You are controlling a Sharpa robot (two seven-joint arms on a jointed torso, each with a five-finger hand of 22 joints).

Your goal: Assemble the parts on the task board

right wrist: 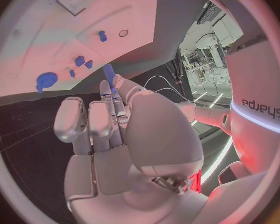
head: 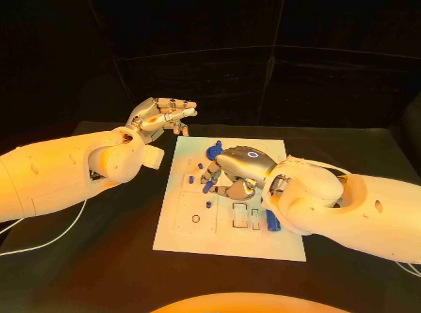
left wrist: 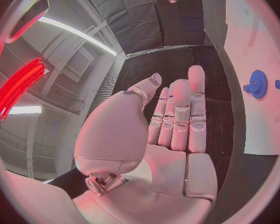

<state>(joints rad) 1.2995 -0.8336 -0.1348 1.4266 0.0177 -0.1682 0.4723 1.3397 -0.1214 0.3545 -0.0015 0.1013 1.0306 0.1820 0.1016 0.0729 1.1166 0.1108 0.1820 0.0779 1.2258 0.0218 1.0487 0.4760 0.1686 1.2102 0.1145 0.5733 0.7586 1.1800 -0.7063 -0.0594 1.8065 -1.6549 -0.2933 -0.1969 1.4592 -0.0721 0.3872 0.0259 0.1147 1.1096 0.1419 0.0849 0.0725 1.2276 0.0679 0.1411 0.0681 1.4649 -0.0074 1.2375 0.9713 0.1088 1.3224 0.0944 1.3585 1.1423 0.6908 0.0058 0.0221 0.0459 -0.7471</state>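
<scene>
The right hand [head: 237,171] pinched a blue part [right wrist: 108,70] over the board [head: 231,244]. The left hand [head: 160,117] hovered empty beside the board, fingers [left wrist: 180,112] partly bent and close together. The white arm [right wrist: 264,84] read "sharpa".

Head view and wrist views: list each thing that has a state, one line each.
left hand: raised beside the board's far left corner, holds nothing, fingers partly bent.
right hand: over the board, a blue part between its fingers.
blue gear: lying flat on the board.
task board: flat on the table.
</scene>
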